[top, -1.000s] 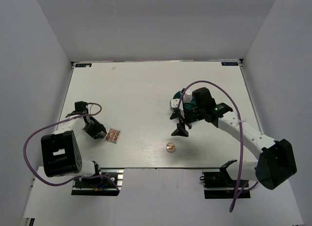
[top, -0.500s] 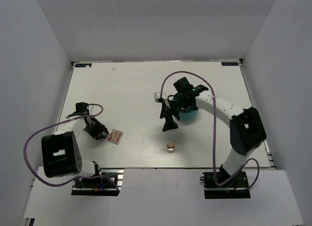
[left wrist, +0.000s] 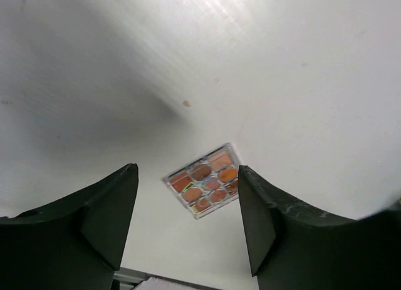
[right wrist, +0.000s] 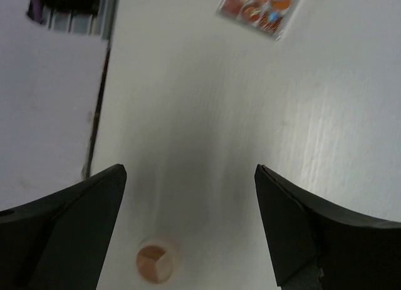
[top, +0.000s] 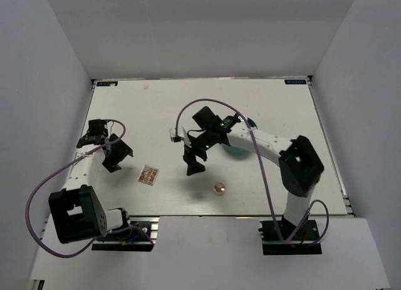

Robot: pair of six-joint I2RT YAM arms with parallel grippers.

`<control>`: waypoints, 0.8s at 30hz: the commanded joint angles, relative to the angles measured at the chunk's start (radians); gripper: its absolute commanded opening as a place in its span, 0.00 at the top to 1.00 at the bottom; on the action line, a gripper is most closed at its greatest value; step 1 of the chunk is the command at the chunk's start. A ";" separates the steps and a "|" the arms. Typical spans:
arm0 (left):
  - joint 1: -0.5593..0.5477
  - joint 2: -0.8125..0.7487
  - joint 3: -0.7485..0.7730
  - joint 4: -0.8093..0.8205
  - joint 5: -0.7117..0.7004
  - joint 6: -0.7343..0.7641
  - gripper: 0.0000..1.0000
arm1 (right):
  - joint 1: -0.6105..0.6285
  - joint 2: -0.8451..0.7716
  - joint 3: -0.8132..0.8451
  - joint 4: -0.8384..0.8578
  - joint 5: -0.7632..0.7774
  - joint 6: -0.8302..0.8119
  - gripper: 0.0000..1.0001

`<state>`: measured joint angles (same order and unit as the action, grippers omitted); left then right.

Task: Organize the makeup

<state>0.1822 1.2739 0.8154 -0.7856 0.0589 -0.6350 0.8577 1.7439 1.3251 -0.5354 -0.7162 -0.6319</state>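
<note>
Two arms hover, fingers point(left wrist: 81, 233) apart; right arm point(top: 264, 140) stretched left toward palette point(top: 148, 175).

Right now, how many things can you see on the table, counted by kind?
Square palette: 1
Round compact: 1
Teal cup: 1 (partly covered, contents hidden)
Total: 3
</note>
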 commanded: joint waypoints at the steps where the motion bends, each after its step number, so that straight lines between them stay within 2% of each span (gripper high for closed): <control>1: 0.007 -0.062 0.056 -0.035 -0.039 0.011 0.25 | 0.015 0.143 0.198 -0.070 -0.019 0.112 0.11; 8: 0.007 -0.165 0.080 -0.032 0.018 -0.035 0.14 | 0.122 0.071 0.049 0.294 0.145 0.196 0.12; 10: 0.007 -0.191 0.100 -0.032 0.027 -0.052 0.13 | 0.162 0.095 0.066 0.310 0.185 0.228 0.16; 14: 0.007 -0.220 0.183 -0.072 -0.011 -0.077 0.12 | 0.233 0.161 0.118 0.347 0.273 0.303 0.11; 24: -0.006 -0.277 0.379 -0.195 -0.183 -0.180 0.12 | 0.307 0.388 0.387 0.281 0.475 0.546 0.11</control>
<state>0.1799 1.0317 1.1339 -0.9260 -0.0551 -0.7700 1.1465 2.1010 1.6367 -0.2436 -0.3305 -0.1928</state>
